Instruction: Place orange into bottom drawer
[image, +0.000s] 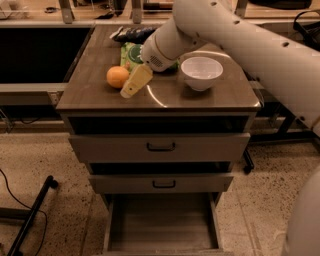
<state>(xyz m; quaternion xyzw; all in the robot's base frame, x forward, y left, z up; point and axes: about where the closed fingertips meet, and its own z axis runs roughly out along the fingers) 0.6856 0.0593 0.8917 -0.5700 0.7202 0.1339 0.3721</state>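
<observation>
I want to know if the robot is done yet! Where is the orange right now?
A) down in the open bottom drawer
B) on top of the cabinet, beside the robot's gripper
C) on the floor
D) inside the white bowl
B: the orange sits on the cabinet top, with the gripper close beside it, and the open bottom drawer below has no orange in it.
</observation>
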